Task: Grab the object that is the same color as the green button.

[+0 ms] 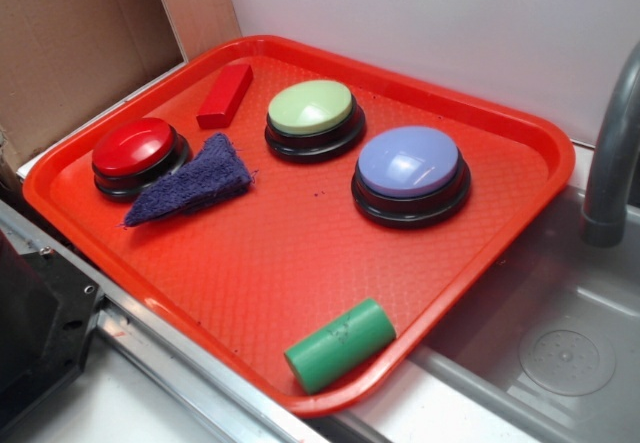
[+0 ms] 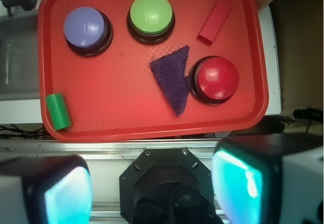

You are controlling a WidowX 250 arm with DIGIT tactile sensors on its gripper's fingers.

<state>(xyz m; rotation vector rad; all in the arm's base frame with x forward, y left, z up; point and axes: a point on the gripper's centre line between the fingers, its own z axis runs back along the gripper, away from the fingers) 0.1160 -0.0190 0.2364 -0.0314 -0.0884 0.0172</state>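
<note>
Fingers spread wide above the tray, nothing held, green cylinder not yet reached.

The fingers (image 2: pixel 68 196) stand far apart and empty in the wrist view, high over the near edge of the red tray (image 2: pixel 152 130). The green cylinder (image 2: pixel 58 111) lies on its side in the tray's corner, close to the rim, well apart from the green button (image 2: pixel 151 14), the blue button (image 2: pixel 85 28), the red button (image 2: pixel 216 77), the purple scrubber (image 2: pixel 173 80) and the red block (image 2: pixel 214 19). The risk is probably the rim: one finger can land on it when the gripper comes down, or the round cylinder can roll away if the fingers close along its length. The sink (image 1: pixel 560 353) is just beside this corner.
</note>
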